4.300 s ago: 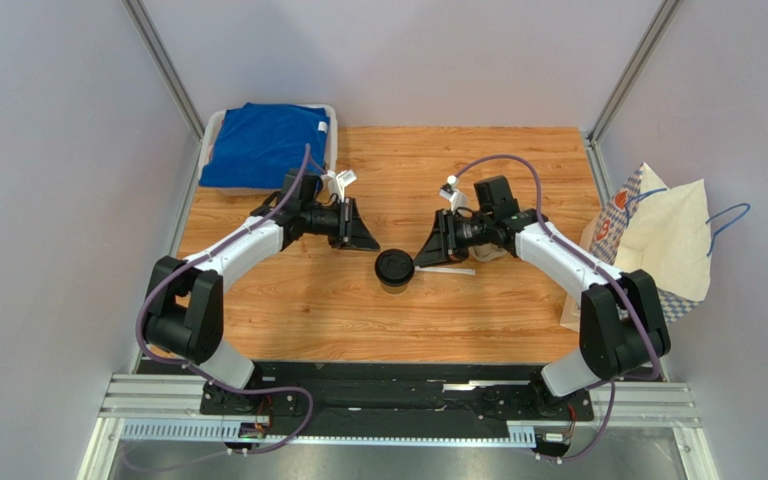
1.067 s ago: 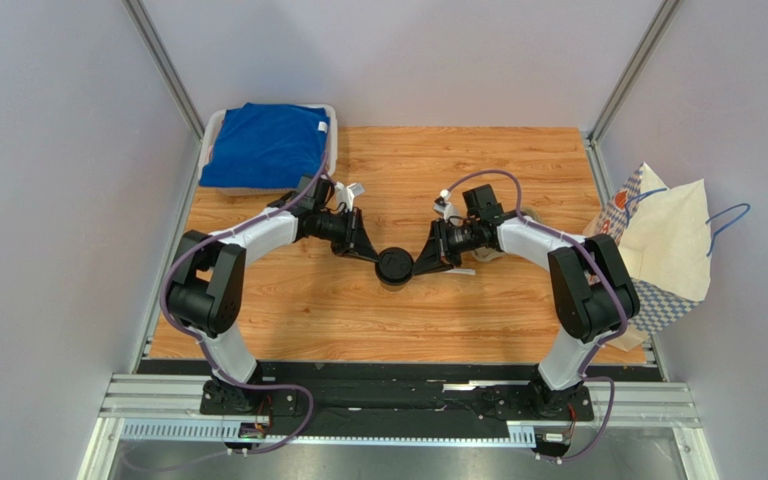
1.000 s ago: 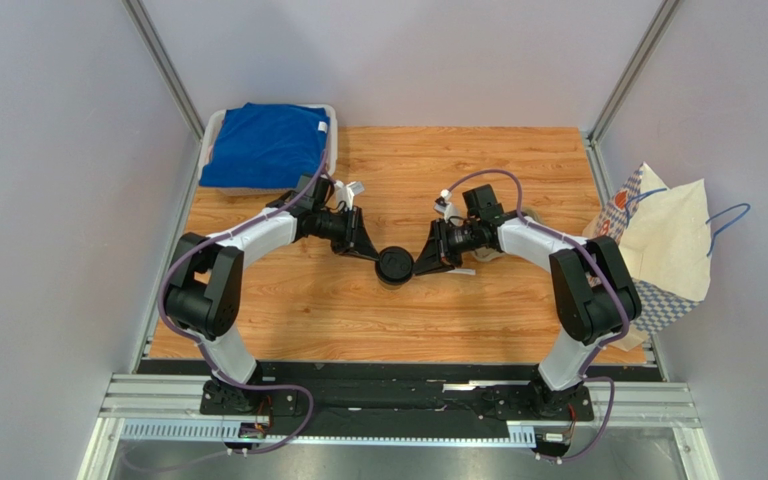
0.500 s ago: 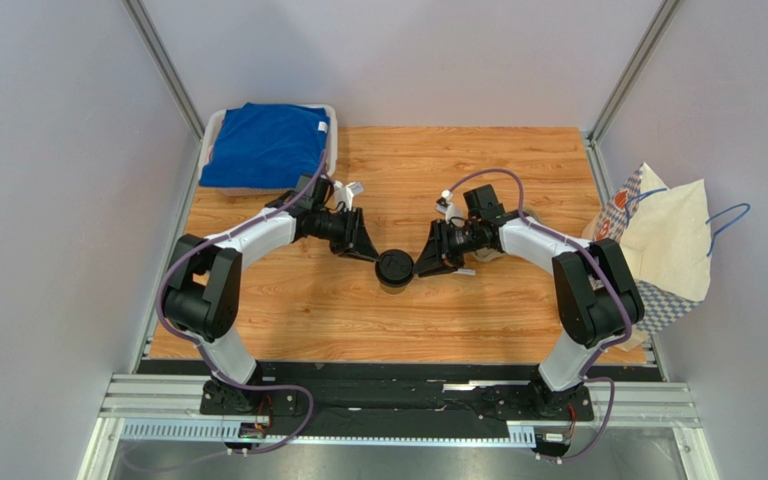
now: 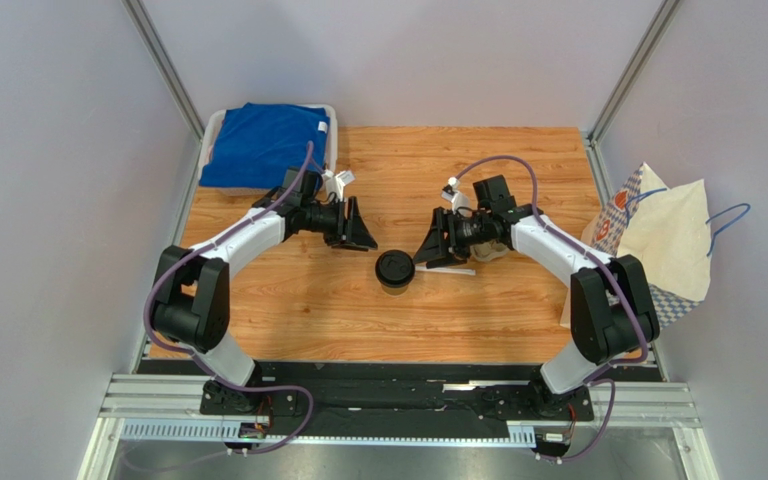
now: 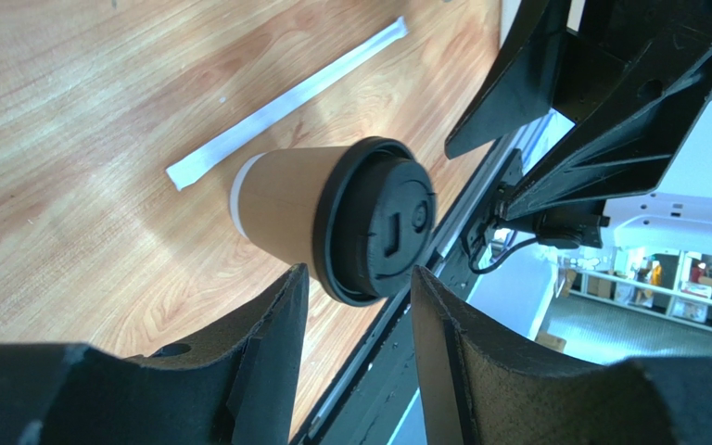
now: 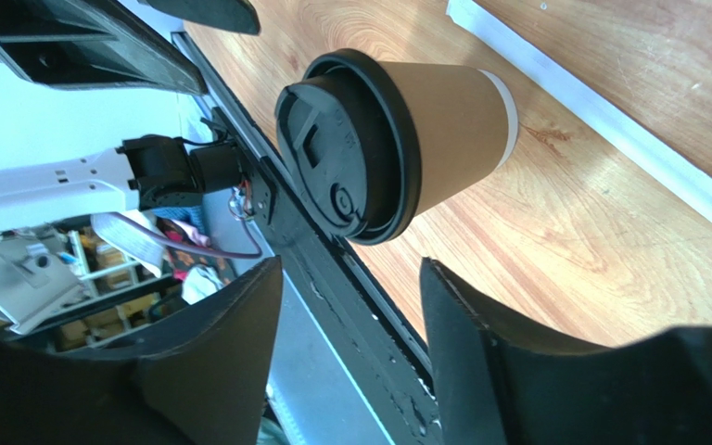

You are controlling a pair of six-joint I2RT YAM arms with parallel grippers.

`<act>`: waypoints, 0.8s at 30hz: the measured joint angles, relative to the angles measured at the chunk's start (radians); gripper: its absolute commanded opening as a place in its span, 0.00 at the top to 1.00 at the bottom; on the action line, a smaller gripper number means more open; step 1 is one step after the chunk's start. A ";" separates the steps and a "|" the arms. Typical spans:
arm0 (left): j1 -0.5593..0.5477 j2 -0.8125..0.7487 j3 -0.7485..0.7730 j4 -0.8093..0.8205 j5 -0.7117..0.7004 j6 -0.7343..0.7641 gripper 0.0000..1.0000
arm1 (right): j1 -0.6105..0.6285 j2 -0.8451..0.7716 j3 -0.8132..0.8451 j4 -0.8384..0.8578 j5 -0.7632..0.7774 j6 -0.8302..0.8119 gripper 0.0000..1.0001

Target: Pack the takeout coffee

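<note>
The takeout coffee [image 5: 395,270] stands upright on the wooden table [image 5: 288,310], a tan paper cup with its black lid on. My left gripper [image 5: 362,236] is open and empty, up and to the left of the cup, clear of it. My right gripper [image 5: 427,250] is open and empty, just to the cup's upper right, also clear. In the left wrist view the cup [image 6: 281,204] lies beyond the open gripper [image 6: 355,283]. In the right wrist view the cup [image 7: 452,125] also lies beyond the open gripper [image 7: 350,273].
A thin white wrapped straw [image 5: 450,270] lies right of the cup, below my right gripper. A patterned paper bag [image 5: 658,235] stands open at the table's right edge. A white bin with blue cloth [image 5: 263,145] sits at the back left. A tan object [image 5: 489,252] is partly hidden under my right arm.
Both grippers were pressed close against the cup's lid from either side; now both have drawn back and apart from it. The cup has stayed in place.
</note>
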 measured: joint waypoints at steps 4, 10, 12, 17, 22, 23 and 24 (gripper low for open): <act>0.019 -0.047 -0.005 0.003 0.007 0.000 0.44 | 0.002 -0.024 0.023 -0.048 0.026 -0.066 0.27; 0.100 -0.100 -0.013 0.003 0.032 0.013 0.38 | 0.027 -0.035 0.044 -0.135 0.116 -0.316 0.16; 0.137 -0.128 -0.015 0.003 0.036 0.021 0.38 | 0.036 -0.055 0.037 -0.142 0.142 -0.441 0.16; 0.217 -0.197 -0.016 0.008 0.041 0.035 0.37 | 0.080 -0.112 0.000 -0.124 0.201 -0.704 0.17; 0.287 -0.220 -0.016 0.014 0.053 0.034 0.37 | 0.168 -0.088 -0.018 -0.106 0.242 -0.872 0.17; 0.299 -0.221 -0.016 0.014 0.055 0.034 0.37 | 0.182 -0.076 -0.018 -0.104 0.248 -0.892 0.18; 0.309 -0.223 -0.016 0.014 0.057 0.034 0.37 | 0.196 -0.065 -0.018 -0.102 0.253 -0.908 0.18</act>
